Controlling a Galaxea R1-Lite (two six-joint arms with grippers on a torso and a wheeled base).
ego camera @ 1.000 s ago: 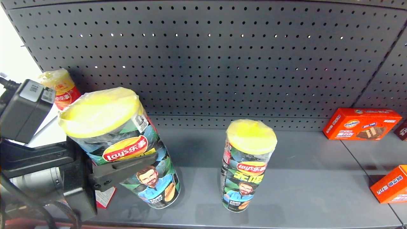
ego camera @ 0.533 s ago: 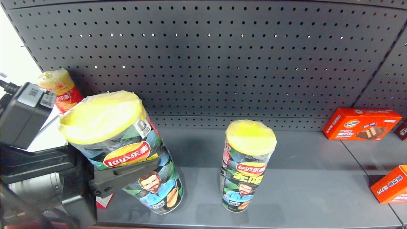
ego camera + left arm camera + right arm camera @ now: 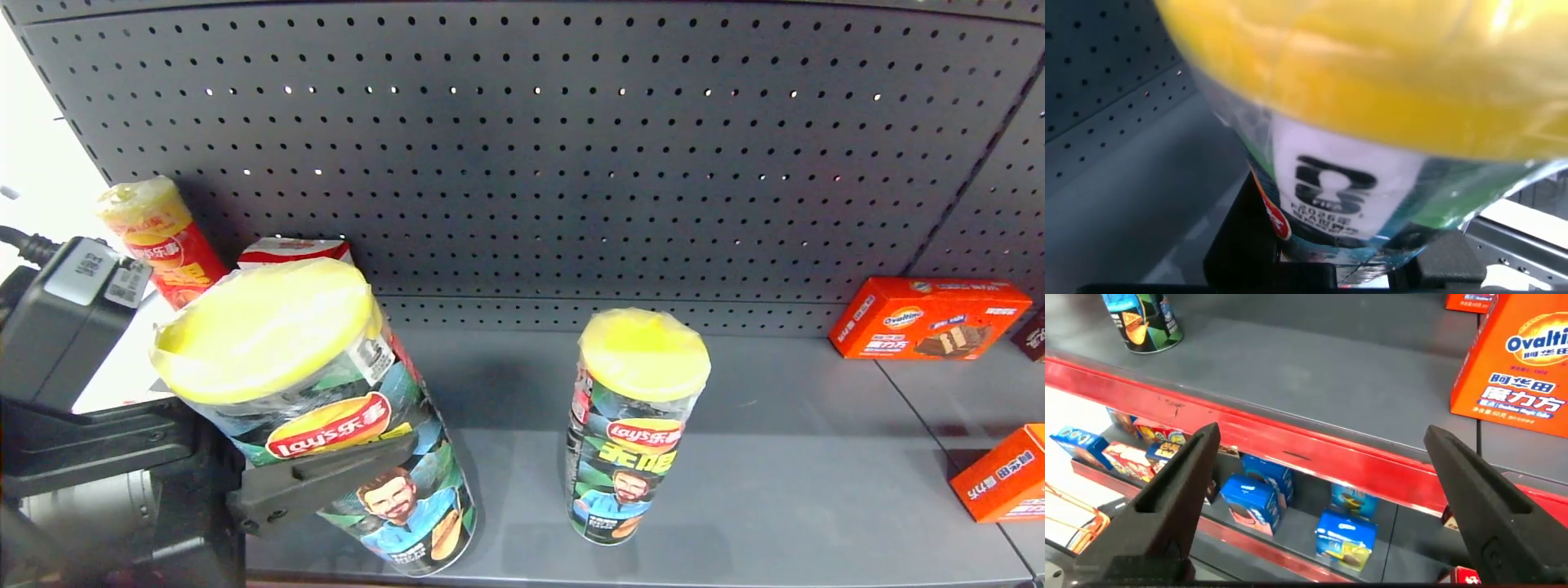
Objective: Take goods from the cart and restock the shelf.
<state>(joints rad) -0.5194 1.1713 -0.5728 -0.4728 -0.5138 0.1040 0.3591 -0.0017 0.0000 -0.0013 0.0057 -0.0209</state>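
- the left gripper [image 3: 359, 447] is clamped on a can [image 3: 310, 384] at mid-height. one finger [image 3: 326, 482] lies across the printed front and the other is hidden behind the can. the grip sits below the lid [image 3: 265, 327], likely so the top is not crushed and the base is free to meet the shelf.
- in the left wrist view the can [image 3: 1355, 196] sits right at the fingers, its lid [image 3: 1372, 65] nearest the lens.
- the can leans, with the lid tipped toward the wrist side and the base beyond the fingers, over the front of the shelf [image 3: 775, 457]. i cannot tell if the base touches. this looks like the placing step, and the can should come upright before the grip lets go, or it may tip.
- past the fingertip and apart from it, a second can [image 3: 633, 425] stands upright. the gap suggests a row is being built, and a swing of the held can could knock it over.
- behind the fingers, against the pegboard [image 3: 522, 147], are a red can [image 3: 159, 241] and a packet [image 3: 290, 247].
- far beyond the fingertip, orange boxes [image 3: 927, 317] lie at the shelf's other end.
- the right gripper [image 3: 1323, 506] has its fingers [image 3: 1167, 498] wide apart and holds nothing. it hangs in front of the shelf's red lip [image 3: 1290, 437], probably parked out of the left arm's way.
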